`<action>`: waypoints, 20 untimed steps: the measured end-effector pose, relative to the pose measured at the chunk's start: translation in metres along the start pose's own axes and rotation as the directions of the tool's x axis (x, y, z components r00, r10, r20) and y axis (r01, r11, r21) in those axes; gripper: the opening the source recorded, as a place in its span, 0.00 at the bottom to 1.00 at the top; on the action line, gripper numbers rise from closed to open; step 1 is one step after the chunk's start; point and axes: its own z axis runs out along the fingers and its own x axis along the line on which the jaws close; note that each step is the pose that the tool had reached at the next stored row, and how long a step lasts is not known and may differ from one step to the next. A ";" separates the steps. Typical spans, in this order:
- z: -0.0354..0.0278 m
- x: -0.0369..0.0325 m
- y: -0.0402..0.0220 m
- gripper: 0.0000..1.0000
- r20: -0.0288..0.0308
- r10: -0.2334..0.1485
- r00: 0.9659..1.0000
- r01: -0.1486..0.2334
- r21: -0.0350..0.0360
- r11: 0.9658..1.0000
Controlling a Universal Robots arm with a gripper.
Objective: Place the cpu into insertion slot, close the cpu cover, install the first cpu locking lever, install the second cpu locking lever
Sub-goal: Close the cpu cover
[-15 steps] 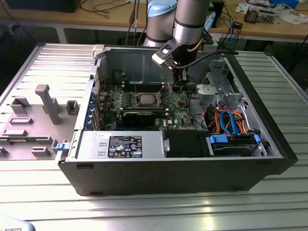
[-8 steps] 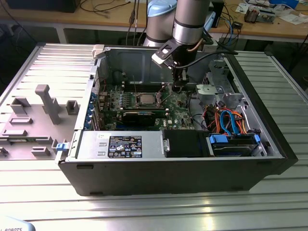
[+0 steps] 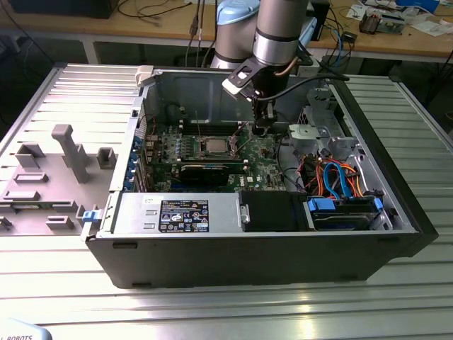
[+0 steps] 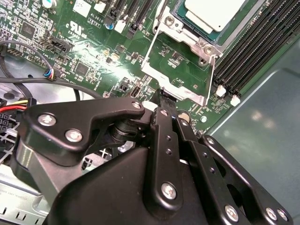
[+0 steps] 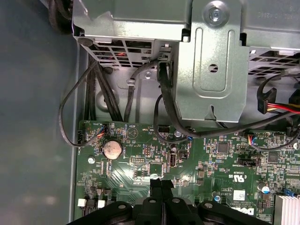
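Note:
The cpu (image 4: 213, 14) lies flat in the insertion slot (image 4: 206, 47) on the green board, silvery top up; in the exterior view the cpu (image 3: 214, 146) sits mid-board. The cpu cover (image 4: 185, 90) is swung open away from the socket, and green board shows through its window. My gripper (image 4: 164, 98) is shut, its fingertips right at the cover's outer edge; whether they pinch it I cannot tell. In the exterior view the gripper (image 3: 260, 129) hangs just to the socket's right. The first wrist view shows the fingers (image 5: 157, 185) pressed together above the board.
The open computer case (image 3: 396, 212) surrounds the board. A metal drive cage (image 5: 211, 61) and black cables (image 5: 164, 108) are close by the gripper. Black memory slots (image 4: 253, 51) run beside the socket. A grey fixture tray (image 3: 56, 170) lies at the exterior view's left.

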 end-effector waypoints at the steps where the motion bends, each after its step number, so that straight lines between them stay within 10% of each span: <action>1: 0.0000 0.0000 -0.0002 0.11 0.000 0.000 1.000 0.000 0.000 1.000; 20: 0.0001 0.0003 -0.0055 0.11 0.000 0.000 1.000 0.000 0.000 1.000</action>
